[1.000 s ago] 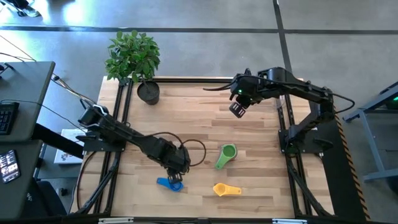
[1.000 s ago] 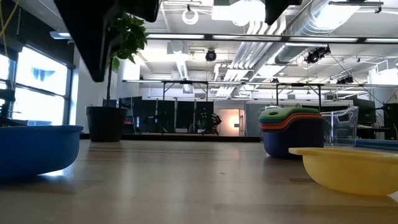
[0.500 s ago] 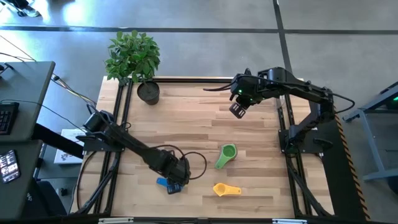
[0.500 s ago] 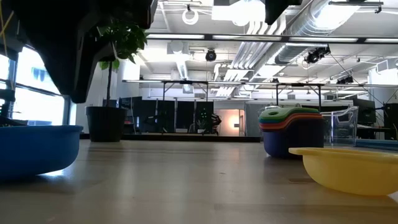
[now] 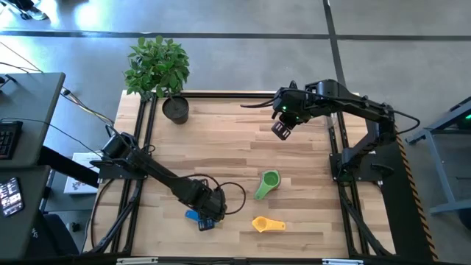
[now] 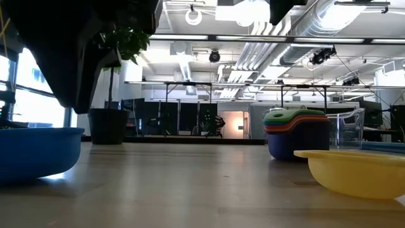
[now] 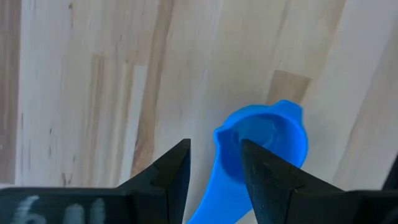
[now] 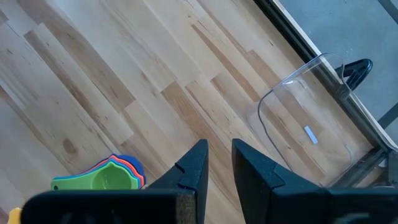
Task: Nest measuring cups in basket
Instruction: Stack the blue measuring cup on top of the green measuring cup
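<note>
A blue measuring cup (image 7: 273, 134) lies on the wood near the table's front left (image 5: 193, 216). My left gripper (image 7: 214, 149) points down over it, open. Its fingers stand on either side of the spot where the handle meets the bowl; I cannot tell whether they touch it. A nested stack of cups with a green one on top (image 5: 269, 182) rests at mid-table. A yellow cup (image 5: 267, 224) lies nearer the front edge. The clear basket (image 8: 308, 134) stands at the far right. My right gripper (image 5: 280, 131) hangs high near it, its fingers slightly apart and holding nothing.
A potted plant (image 5: 176, 109) stands at the far left corner. A dark cable loop (image 5: 234, 193) trails beside my left gripper. Black frame rails (image 5: 335, 147) run along the table's sides. Bare wood lies between the stack and the basket.
My left gripper has moved toward the near edge and down. It now hangs low over the blue cup and covers most of it in the high view. The cups and the right arm have kept still.
</note>
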Controlling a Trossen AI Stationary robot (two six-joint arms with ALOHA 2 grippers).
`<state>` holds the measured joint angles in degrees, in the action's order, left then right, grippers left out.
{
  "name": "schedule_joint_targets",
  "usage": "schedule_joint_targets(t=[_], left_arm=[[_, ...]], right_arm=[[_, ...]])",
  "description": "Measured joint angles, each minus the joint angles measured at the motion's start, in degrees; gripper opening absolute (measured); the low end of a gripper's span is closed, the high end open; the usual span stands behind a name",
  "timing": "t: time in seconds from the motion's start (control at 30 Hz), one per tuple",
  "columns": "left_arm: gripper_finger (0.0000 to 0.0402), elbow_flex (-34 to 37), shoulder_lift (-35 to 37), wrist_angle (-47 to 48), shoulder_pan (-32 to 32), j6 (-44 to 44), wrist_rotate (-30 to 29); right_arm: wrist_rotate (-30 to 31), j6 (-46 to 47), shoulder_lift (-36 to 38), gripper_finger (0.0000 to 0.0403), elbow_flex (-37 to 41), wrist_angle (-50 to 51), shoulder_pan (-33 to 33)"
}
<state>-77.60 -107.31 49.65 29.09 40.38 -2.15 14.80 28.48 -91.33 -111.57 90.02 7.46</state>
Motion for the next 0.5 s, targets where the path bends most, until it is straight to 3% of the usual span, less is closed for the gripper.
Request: schedule_joint_targets(t=[0.5], left_arm=[[0.0131,0.0,-3.9,-0.1,1.4,0.5,1.4]], right_arm=[[0.0,0.2,0.0,0.0064,0.0,0.0,0.0]])
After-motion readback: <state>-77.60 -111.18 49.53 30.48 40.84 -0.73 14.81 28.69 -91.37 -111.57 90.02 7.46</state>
